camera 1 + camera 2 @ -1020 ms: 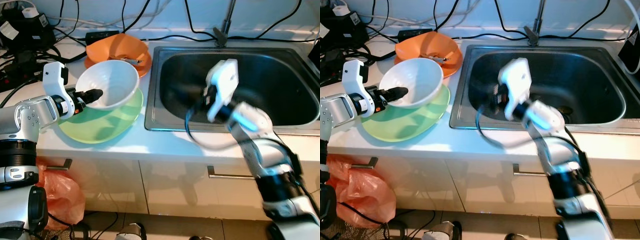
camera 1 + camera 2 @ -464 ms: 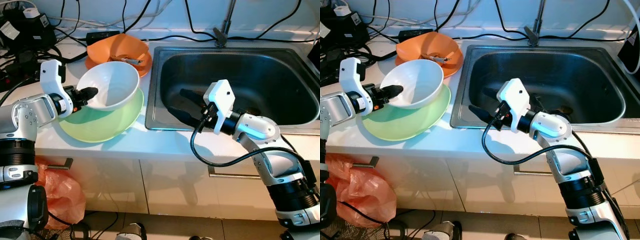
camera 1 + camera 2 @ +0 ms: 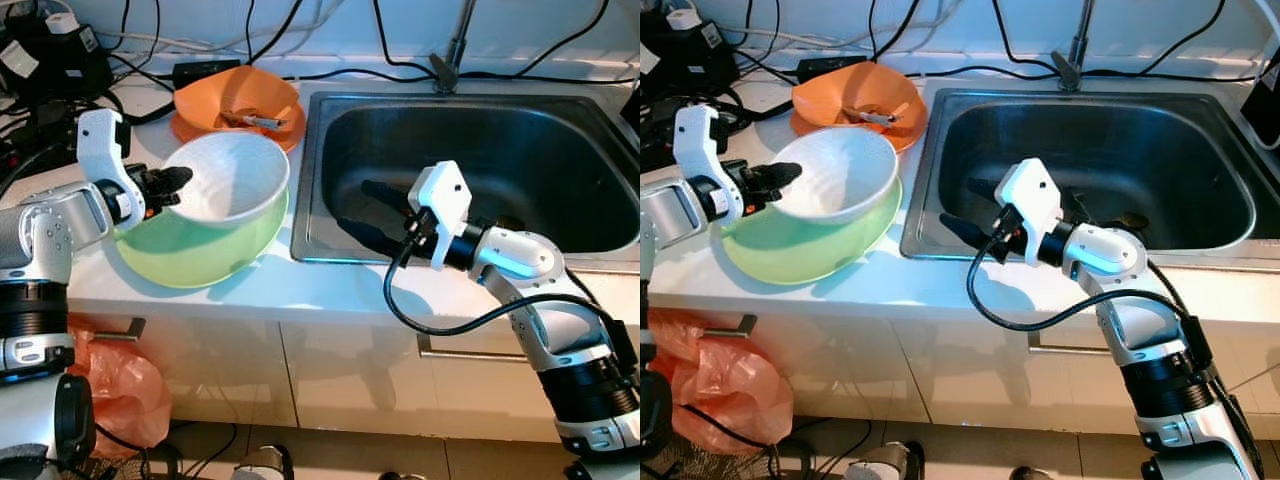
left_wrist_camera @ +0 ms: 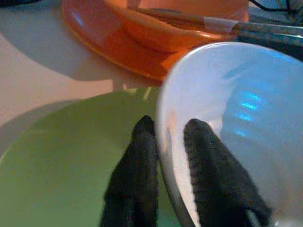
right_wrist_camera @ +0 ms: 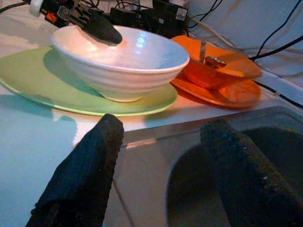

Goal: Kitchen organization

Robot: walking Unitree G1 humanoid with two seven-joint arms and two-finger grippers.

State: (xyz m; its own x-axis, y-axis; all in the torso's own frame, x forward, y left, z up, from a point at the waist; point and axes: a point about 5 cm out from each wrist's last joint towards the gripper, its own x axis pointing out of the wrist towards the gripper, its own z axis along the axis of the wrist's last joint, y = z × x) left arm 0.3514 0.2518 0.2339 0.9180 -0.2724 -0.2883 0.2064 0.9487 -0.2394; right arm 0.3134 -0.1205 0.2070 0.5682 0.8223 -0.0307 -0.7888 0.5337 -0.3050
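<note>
White ribbed bowl [image 3: 230, 182], seated on the green plate [image 3: 210, 255] beside the sink [image 3: 470, 150]; our left gripper [image 4: 163, 142] pinches its rim, one finger inside, one outside. Right gripper [image 5: 161, 161] hangs wide open over the sink's edge. We judge a straight, level lift best, so the plate stays put and the orange dishes [image 3: 235, 100] behind go untouched.

White kitchen table [image 3: 250, 290] with stainless steel sink [image 3: 480, 170] set into right side. Flat light-green round plate [image 3: 215, 250] directly on table left of sink. Orange plate [image 3: 190, 125] behind it, toward the wall, just beside sink's corner. Black cables [image 3: 120, 45] and black boxes [image 3: 50, 60] across back left of table. Bare white strip along front edge.
</note>
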